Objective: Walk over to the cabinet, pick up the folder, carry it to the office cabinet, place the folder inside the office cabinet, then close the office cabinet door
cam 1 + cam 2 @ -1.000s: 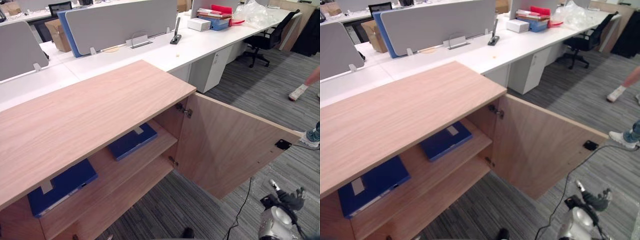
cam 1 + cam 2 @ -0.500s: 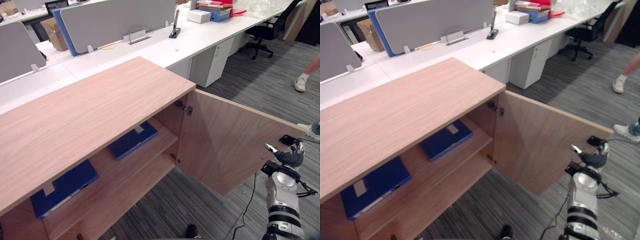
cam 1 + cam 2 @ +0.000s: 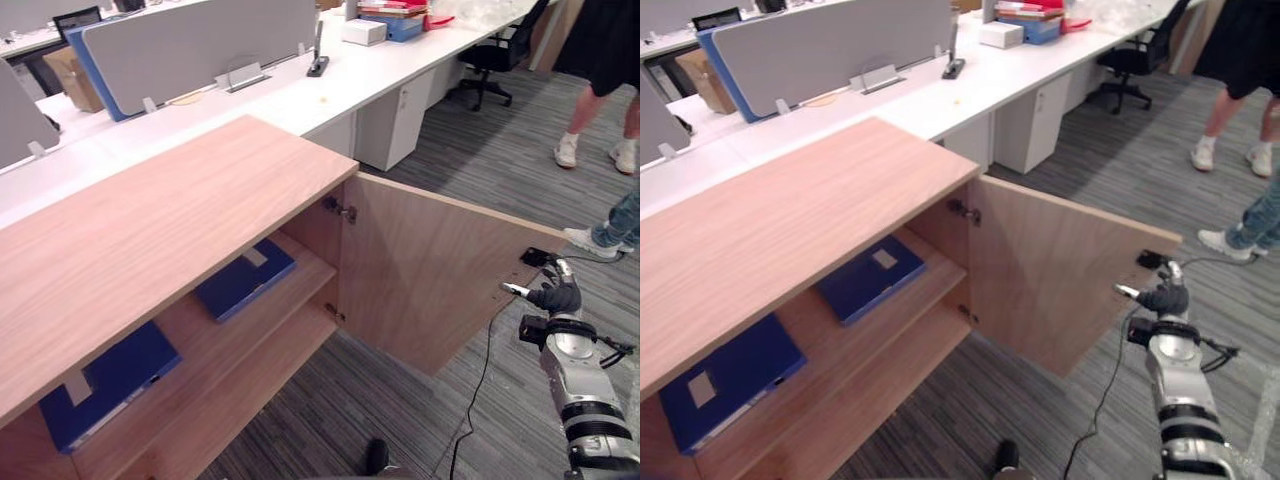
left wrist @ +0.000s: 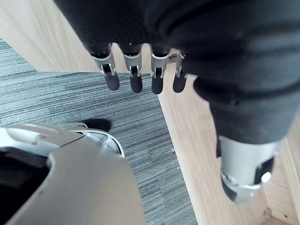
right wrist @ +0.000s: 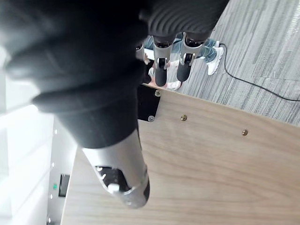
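The wooden office cabinet [image 3: 150, 230] stands in front of me with its right door [image 3: 430, 270] swung wide open. On its upper shelf lie two flat blue folders, one near the hinge [image 3: 245, 280] and one further left [image 3: 105, 385]. My right hand [image 3: 556, 297] is raised at the door's outer free edge, by the black latch plate [image 3: 535, 257]. Its fingers [image 5: 161, 70] are straight and hold nothing, with the door's inner face [image 5: 201, 154] close beneath them. My left hand [image 4: 211, 56] hangs with straight fingers beside the cabinet's lower wood, above the carpet.
White desks with grey dividers [image 3: 200, 40] run behind the cabinet. A black office chair [image 3: 490, 50] stands at the back right. A person's legs [image 3: 600, 120] and another person's shoe [image 3: 590, 240] are on the carpet just right of the open door.
My right hand has risen a little and moved to the door's outer edge. The camera has shifted, and a person's legs have come into view at the right.
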Tool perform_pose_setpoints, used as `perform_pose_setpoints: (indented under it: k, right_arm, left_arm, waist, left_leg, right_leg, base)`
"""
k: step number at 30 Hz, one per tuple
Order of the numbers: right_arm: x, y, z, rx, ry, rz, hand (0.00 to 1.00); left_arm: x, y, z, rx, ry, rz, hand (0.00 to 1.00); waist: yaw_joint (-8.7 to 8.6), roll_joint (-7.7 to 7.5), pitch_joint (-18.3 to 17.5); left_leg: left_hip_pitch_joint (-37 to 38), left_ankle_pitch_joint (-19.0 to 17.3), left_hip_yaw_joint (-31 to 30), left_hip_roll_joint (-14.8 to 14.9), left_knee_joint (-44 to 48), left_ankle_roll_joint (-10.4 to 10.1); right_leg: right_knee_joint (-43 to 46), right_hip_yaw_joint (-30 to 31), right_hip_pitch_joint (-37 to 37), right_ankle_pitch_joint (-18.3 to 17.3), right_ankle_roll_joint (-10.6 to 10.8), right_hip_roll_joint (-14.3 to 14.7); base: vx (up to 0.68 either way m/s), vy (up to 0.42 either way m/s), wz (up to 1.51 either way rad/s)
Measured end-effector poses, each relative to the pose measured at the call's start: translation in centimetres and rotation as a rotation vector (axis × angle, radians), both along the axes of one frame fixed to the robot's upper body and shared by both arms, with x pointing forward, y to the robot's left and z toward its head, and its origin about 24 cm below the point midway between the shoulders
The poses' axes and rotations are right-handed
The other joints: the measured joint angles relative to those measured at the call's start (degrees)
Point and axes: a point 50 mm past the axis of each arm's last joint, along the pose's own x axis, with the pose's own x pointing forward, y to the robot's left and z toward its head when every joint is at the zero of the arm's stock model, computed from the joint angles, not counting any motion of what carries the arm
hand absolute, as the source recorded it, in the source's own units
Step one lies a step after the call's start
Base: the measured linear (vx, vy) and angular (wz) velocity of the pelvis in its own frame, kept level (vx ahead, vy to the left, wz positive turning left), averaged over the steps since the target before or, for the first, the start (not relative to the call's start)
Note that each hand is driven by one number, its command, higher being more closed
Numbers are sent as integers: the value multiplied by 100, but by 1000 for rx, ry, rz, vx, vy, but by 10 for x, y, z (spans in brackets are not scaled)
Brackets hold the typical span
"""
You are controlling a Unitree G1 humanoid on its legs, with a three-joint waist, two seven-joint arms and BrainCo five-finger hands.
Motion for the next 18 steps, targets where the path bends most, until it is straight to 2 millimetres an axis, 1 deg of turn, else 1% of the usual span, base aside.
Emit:
perform_pose_setpoints:
  k: [2, 3, 5, 6, 7, 8, 9, 10, 11, 12, 13, 15, 18]
  right_arm:
    - [1, 4, 1, -50, 47, 112, 0]
    - [1, 6, 0, -59, 57, 134, 0]
    - [-4, 13, -5, -71, 92, 192, 0]
    - [-9, 21, -15, -75, 152, 273, 0]
    - [-16, 49, -32, -66, 247, 465, 0]
    - [-20, 67, -42, -46, 284, 564, 0]
    - [-31, 108, -60, 20, 340, 746, 0]
    - [-44, 147, -75, 111, 366, 884, 0]
    - [-51, 165, -81, 152, 374, 941, 0]
    - [-62, 197, -85, 218, 382, 1067, 0]
    - [-65, 206, -83, 239, 371, 1107, 0]
    - [-67, 213, -78, 251, 349, 1151, 0]
    - [-73, 215, -78, 267, 354, 1166, 0]
  left_arm:
    - [2, -2, 0, -9, -3, -27, 0]
    - [3, -2, 0, -13, -6, -34, 0]
    - [6, -4, 0, -24, -15, -60, 0]
    - [9, -5, 0, -25, -20, -68, 0]
    - [14, -5, 0, -25, -30, -80, 0]
    - [16, -6, 0, -24, -35, -86, 0]
    - [22, -6, 0, -26, -48, -97, 0]
    - [29, -7, 1, -30, -67, -104, 0]
    - [33, -7, 1, -30, -74, -106, 0]
    - [34, -7, 1, -29, -80, -105, 0]
    - [33, -7, 1, -29, -75, -108, 0]
    - [27, -8, 0, -27, -58, -114, 0]
    - [25, -6, 0, -25, -54, -98, 0]
  waist:
    - [-84, -2, -1]
    - [-94, -3, -2]
    - [-104, -8, -7]
    - [-118, -14, -13]
    - [-110, -9, -16]
    - [-90, -7, -19]
    - [-24, -3, -26]
    - [83, -1, -43]
    - [124, 2, -45]
    - [217, 11, -50]
    - [236, 25, -60]
    - [220, 15, -66]
    - [211, 7, -91]
  left_leg:
    - [2, -7, -123, 64, -1, -32]
    - [4, -7, -149, 83, -1, -40]
    - [11, 9, -201, 151, -5, -87]
    - [13, 28, -202, 216, -12, -124]
    - [11, 51, -213, 281, -29, -158]
    - [11, 61, -229, 309, -40, -169]
    - [11, 87, -291, 344, -94, -180]
    - [4, 142, -304, 375, -161, -192]
    - [1, 170, -306, 385, -202, -186]
    - [0, 236, -314, 399, -266, -153]
    - [11, 251, -317, 400, -313, -163]
    - [60, 273, -297, 388, -353, -199]
    - [118, 289, -253, 341, -403, -254]
  right_leg:
    - [0, 21, -3, -18, -26, 91]
    - [0, 29, -4, -31, -43, 127]
    - [1, 56, -7, -72, -102, 242]
    - [1, 67, -15, -103, -146, 321]
    - [1, 76, -22, -133, -188, 393]
    - [1, 76, -25, -150, -213, 430]
    - [1, 75, -35, -173, -246, 499]
    - [2, 72, -66, -193, -275, 550]
    - [3, 71, -83, -200, -286, 571]
    - [4, 63, -105, -208, -299, 605]
    - [4, 53, -105, -208, -299, 613]
    - [5, 62, -90, -201, -294, 616]
    - [5, 110, -76, -185, -310, 595]
  base:
    - [-31, -65, -14]
    - [-24, -77, -12]
    - [-8, -73, -12]
    - [5, -100, -8]
    - [10, -104, -7]
    - [17, -95, -3]
    - [32, -115, 0]
    - [37, -112, 1]
    - [48, -92, 3]
    - [54, -47, 4]
    - [44, -33, 5]
    - [68, 17, -2]
    - [90, 76, -7]
